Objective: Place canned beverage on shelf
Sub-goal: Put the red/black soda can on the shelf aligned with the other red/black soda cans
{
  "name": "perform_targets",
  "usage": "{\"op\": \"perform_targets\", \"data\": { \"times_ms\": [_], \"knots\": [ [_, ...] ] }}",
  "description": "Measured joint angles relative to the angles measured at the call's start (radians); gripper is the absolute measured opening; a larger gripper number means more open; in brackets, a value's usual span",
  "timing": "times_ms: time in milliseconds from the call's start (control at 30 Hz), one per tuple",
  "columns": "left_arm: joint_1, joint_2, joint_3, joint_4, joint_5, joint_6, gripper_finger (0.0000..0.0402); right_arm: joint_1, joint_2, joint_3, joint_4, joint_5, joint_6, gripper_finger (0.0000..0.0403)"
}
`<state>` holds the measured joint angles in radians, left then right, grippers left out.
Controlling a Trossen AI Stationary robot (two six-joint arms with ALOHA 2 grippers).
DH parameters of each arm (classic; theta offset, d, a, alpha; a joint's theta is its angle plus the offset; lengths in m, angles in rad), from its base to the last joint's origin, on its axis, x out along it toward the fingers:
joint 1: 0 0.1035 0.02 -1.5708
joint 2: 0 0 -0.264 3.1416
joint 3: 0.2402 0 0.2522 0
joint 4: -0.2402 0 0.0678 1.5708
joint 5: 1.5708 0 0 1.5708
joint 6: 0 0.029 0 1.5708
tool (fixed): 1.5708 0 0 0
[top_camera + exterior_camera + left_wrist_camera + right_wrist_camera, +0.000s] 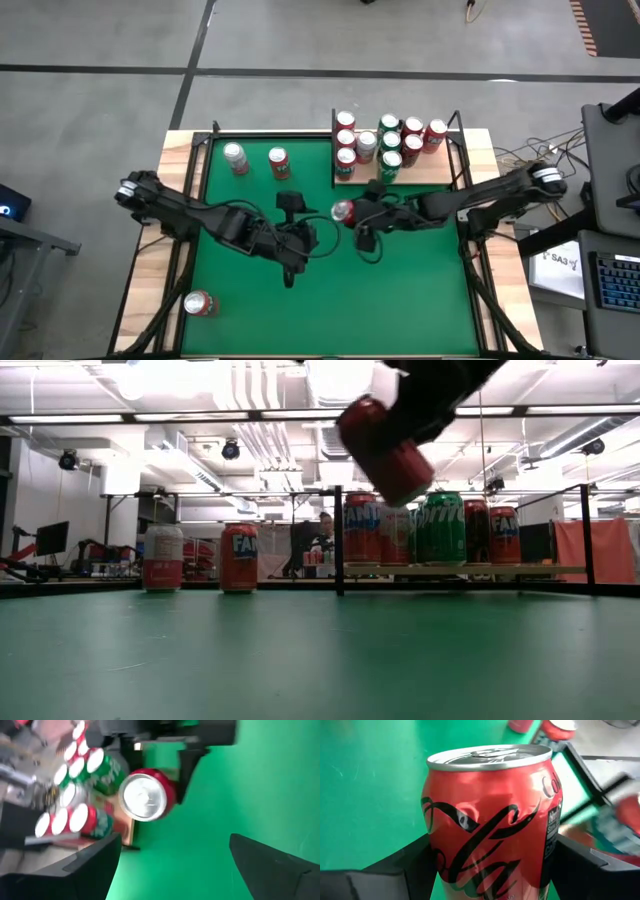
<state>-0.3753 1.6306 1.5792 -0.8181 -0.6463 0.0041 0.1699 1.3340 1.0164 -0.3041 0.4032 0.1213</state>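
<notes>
While the right gripper (352, 213) holds the red can (343, 211) tilted in mid-air, level it, then carry it forward to the shelf (440, 173) ahead, avoiding standing cans. Left gripper (293, 245) hangs wide, empty.

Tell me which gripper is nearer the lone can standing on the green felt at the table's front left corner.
Left. The left gripper hangs mid-table, open, with bare felt between it and the standing can. The right gripper is farther away towards the shelf, closed on a red can.
</notes>
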Motion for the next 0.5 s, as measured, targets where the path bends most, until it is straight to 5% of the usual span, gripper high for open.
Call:
{"op": "perform_targets", "data": {
  "times_ms": [233, 500],
  "knots": [
    [-0.002, -0.063, -0.124, 0.263, 0.009, 0.164, 0.0343, 0.000, -0.258, -0.193, 0.053, 0.086, 0.109, 0.0290],
    [0.000, -0.154, -0.401, 0.707, 0.090, 0.264, 0.0334, 0.000, -0.495, -0.436, 0.229, 0.173, 0.188, 0.0290]
  ]
}}
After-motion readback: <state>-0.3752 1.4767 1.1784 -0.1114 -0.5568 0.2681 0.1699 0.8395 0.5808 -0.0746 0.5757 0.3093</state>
